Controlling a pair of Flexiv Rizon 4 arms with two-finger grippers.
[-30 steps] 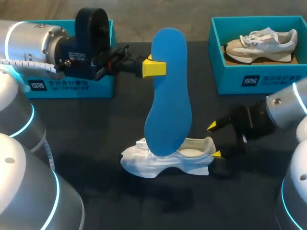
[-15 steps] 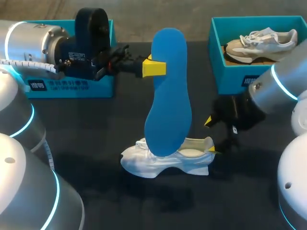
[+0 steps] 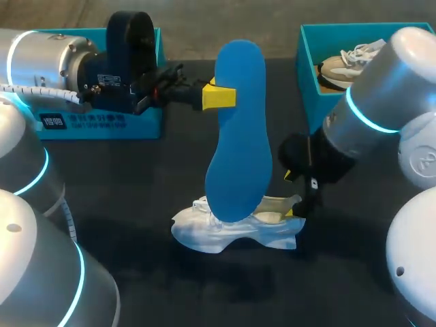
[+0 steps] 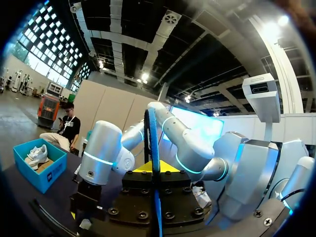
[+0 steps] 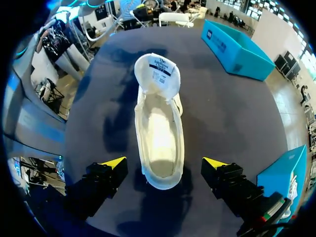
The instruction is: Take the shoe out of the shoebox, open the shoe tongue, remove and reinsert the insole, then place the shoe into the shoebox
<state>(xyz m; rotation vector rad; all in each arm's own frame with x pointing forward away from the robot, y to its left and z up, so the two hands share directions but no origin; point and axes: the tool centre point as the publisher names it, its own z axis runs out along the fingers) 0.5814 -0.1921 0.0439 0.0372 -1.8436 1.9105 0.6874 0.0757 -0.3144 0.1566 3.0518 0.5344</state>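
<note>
A dark table (image 3: 136, 177) carries 2 teal boxes along its far edge: the left box (image 3: 102, 122) at the far left corner, mostly hidden behind the left arm, and the right box (image 3: 320, 102) at the far right corner, with a second shoe (image 3: 340, 65), grey and white, lying in it and partly covered by the right arm (image 3: 381, 102). The white shoe (image 3: 231, 228) stands on its sole near the middle of the table, toward the near edge, outside both boxes, toe toward the left edge and heel toward the right. The left gripper (image 3: 218, 95) is clamped on the blue insole (image 3: 238, 136) near its upper end and holds it upright above the shoe; its lower end overlaps the front of the shoe in the head view, and I cannot tell whether they touch. From the left wrist the insole (image 4: 152, 143) shows edge-on, pinched between the yellow tips of the left gripper (image 4: 150, 167). The right gripper (image 3: 291, 194) hangs just over the heel with its fingers spread wide, gripping nothing. From the right wrist, the right gripper (image 5: 164, 163) has 1 finger on each side of the heel, both clear of the shoe (image 5: 159, 133), whose tongue (image 5: 158, 74) is folded forward over the toe, baring a pale footbed.
</note>
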